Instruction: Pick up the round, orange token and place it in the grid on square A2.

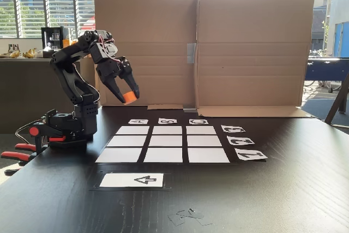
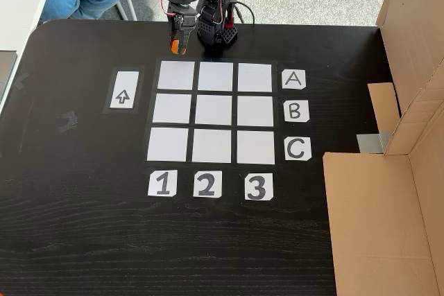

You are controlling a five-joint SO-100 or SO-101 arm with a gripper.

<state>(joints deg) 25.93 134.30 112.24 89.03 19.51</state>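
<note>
White cut-out labels A (image 2: pixel 293 79), B (image 2: pixel 294 111), C (image 2: pixel 296 148) stand along the right edge of the grid (image 2: pixel 214 112) in a fixed view, with 1 (image 2: pixel 161 184), 2 (image 2: pixel 207 184), 3 (image 2: pixel 257 187) below it (all handwritten-looking black glyphs). A white card (image 2: pixel 123 90) left of the grid bears an arrow sign.

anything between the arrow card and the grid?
Nothing: bare black table separates the arrow card from the grid, seen in both fixed views.

You have one token (image 1: pixel 129 97), orange, in one gripper (image 1: pixel 124 96) just beyond the grid (image 2: pixel 216 111). Count nine white cells in that grid — three rows of three. Beside the grid sit six labels — three letters, three numbers — and one arrow card (image 2: pixel 123 90).
</note>
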